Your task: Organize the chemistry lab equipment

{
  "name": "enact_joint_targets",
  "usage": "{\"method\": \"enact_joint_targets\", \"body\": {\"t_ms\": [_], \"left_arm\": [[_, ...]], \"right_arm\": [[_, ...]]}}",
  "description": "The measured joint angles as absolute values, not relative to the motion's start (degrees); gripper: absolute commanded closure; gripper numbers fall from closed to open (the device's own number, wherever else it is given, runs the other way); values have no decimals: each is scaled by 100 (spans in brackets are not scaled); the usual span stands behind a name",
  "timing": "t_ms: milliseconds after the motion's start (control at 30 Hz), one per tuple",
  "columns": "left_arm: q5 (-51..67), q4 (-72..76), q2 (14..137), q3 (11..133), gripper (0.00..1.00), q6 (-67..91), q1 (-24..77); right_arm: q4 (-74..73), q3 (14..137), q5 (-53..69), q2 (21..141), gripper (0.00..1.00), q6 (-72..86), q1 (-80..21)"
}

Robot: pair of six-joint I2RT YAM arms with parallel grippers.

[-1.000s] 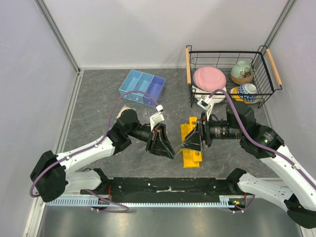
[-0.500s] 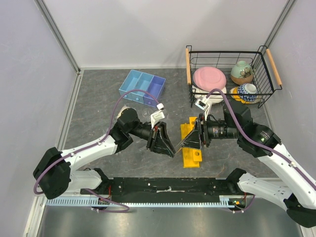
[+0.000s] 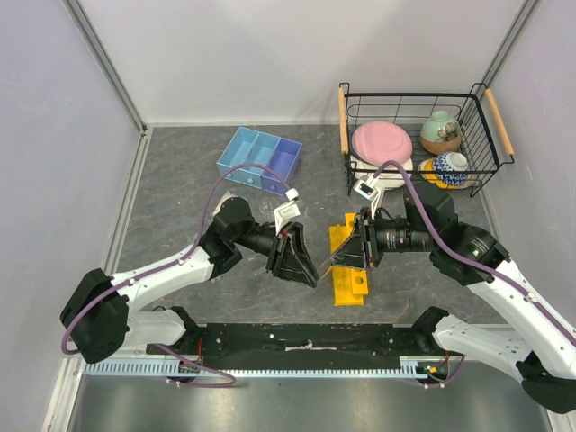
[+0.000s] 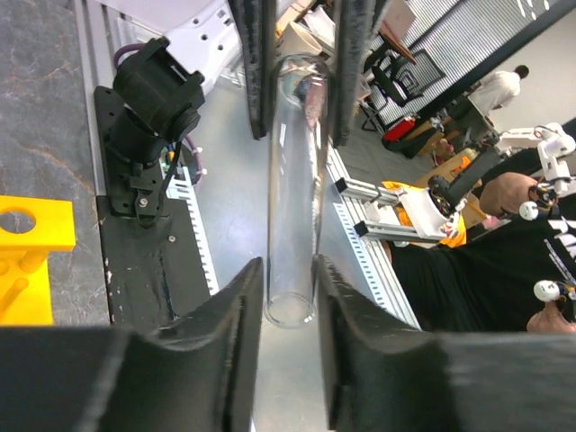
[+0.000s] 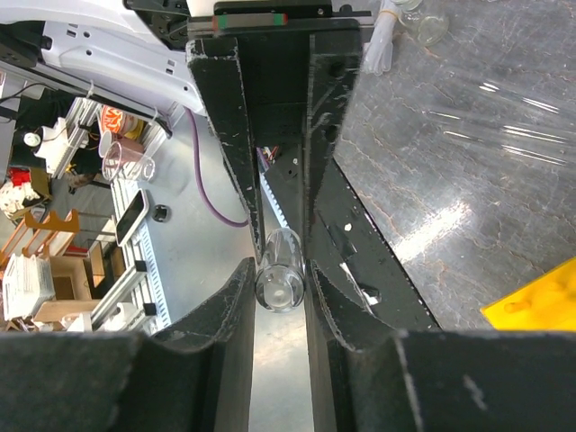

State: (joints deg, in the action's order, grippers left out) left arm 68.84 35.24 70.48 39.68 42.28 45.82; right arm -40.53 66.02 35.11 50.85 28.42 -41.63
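Note:
A thin clear test tube (image 4: 293, 198) hangs level above the table between my two grippers, which face each other tip to tip. My left gripper (image 4: 288, 301) is letting go of its open end, my right gripper (image 5: 281, 286) is shut on its rounded end (image 5: 282, 274). In the top view the left gripper (image 3: 309, 273) and right gripper (image 3: 336, 261) meet just left of the yellow rack (image 3: 351, 281), which lies flat on the table. The blue three-compartment tray (image 3: 259, 160) sits at the back left. More clear test tubes (image 5: 504, 135) lie on the dark tabletop.
A black wire basket (image 3: 481, 135) with wooden handles stands at the back right, holding a pink plate (image 3: 382, 142) and two ceramic bowls (image 3: 441, 130). Small clear glassware (image 5: 423, 22) lies near the left arm. White walls close in the table on three sides.
My right gripper's jaws have closed onto the tube's rounded end. Both grippers have stayed practically in place. The left gripper's hold is loosening.

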Motion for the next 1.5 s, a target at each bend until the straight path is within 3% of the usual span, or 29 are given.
{"method": "enact_joint_targets", "body": {"t_ms": [33,133,233,367,567,700,833,1200,1500], "left_arm": [[6858,3463,7048,3970,33,4215,4582],[6729,3120,7046,3992,6,4132,4582],[6484,2307,7048,4200,0,3916,4582],[5795,504,7070,5078,0,3339,4582],[2620,-2569,7188,6971,2,2571,4582],[886,-3765,7048,7172,2,2497,4567],[-84,-4508,6705,7070,2,2497,4565],[-858,-5068,6055,6709,3,2499,4567],[-919,-5094,5817,6600,3,2497,4565]], "right_arm": [[-4058,6602,3496,5089,86,2842,-4163],[-4053,6602,3439,5111,86,2838,-4163],[-4097,6602,3321,5166,86,2805,-4163],[-4353,6722,2991,5376,89,2637,-4163],[-5076,7397,1745,6001,90,2263,-4163],[-5328,7546,849,6289,92,2104,-4163],[-5435,7546,8,6628,93,1999,-4163],[-4919,7548,-1409,7277,94,1802,-4163],[-4458,7548,-1704,8018,93,1667,-4163]]}}
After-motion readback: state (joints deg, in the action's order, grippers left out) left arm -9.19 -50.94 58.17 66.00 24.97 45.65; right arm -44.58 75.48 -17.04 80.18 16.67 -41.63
